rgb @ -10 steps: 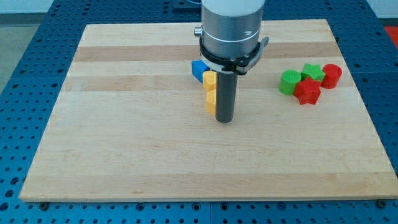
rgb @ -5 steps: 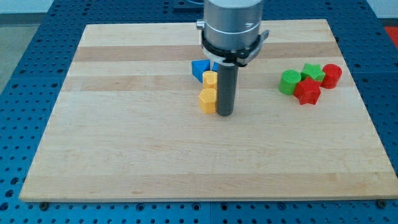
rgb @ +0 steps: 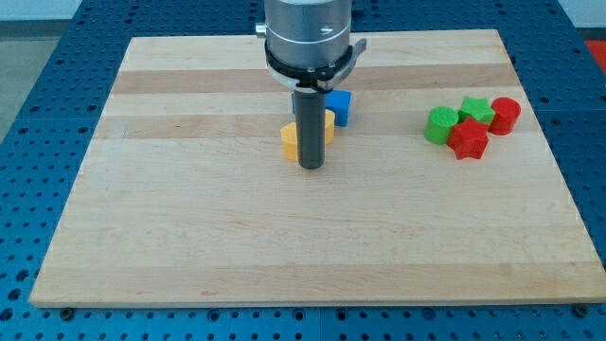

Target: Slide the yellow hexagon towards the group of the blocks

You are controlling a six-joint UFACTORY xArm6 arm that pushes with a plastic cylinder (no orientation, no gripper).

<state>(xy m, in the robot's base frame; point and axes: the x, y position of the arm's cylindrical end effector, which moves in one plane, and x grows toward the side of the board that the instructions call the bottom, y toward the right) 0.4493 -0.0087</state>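
My tip (rgb: 311,167) rests on the wooden board (rgb: 189,237) near its middle. The dark rod covers most of two yellow blocks. One yellow block (rgb: 290,140) shows at the rod's left, touching it; its shape is partly hidden. The other yellow block (rgb: 328,124) peeks out at the rod's right. A blue block (rgb: 338,106) sits just to the upper right of the rod. A group of blocks lies at the view's right: a green block (rgb: 440,125), a green star (rgb: 476,110), a red block (rgb: 468,139) and a red cylinder (rgb: 506,115).
The board's edges are bordered by a blue perforated table (rgb: 38,142). The arm's grey body (rgb: 308,33) hangs over the board's top middle.
The rod has moved to the view's left, in front of the yellow blocks. The blue block now shows at its right instead of its left. The lower yellow block has shifted left and up.
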